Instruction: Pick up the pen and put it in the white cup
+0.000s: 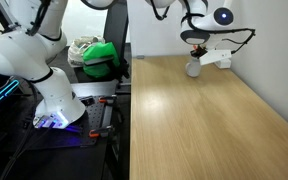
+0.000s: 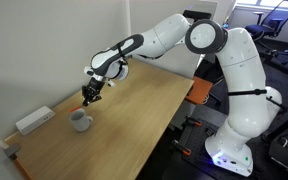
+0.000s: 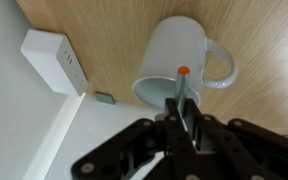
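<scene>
My gripper [image 3: 184, 118] is shut on the pen [image 3: 182, 88], a thin grey stick with a reddish-orange tip that points at the rim of the white cup [image 3: 179, 55]. The cup has a handle and stands on the wooden table. In an exterior view the gripper [image 2: 90, 97] hangs just above and beside the cup [image 2: 80, 121], with the orange tip showing at its fingers. In an exterior view the gripper [image 1: 195, 50] is right above the cup [image 1: 194, 69] at the table's far end.
A flat white rectangular block [image 2: 34, 120] lies near the wall edge of the table [image 2: 144, 110]; it also shows in the wrist view [image 3: 52, 60]. A small grey piece [image 3: 104, 98] lies by the table edge. My white robot base [image 1: 54, 95] stands beside the table.
</scene>
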You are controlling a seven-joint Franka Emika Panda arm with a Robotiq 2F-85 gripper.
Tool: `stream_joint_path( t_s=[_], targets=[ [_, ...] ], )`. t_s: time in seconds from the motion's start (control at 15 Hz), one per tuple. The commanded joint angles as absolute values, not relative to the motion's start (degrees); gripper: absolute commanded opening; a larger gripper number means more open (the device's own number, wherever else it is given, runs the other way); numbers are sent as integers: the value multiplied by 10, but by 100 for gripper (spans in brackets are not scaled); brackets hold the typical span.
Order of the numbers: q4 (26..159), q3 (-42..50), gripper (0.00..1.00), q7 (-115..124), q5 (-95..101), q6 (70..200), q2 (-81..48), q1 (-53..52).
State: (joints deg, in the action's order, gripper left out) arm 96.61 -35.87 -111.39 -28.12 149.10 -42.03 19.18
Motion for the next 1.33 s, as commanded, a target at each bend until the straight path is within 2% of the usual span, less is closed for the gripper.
stream_joint_path(
  t_s=[0.0,0.67,1.27],
  targets=[
    [918,-373,3,-1139,-308,1446,-432,185],
    [798,-346,3,-1137,-372,1297,-485,149],
    [657,-303,3,-1139,-429,1264,-592,87]
  ],
)
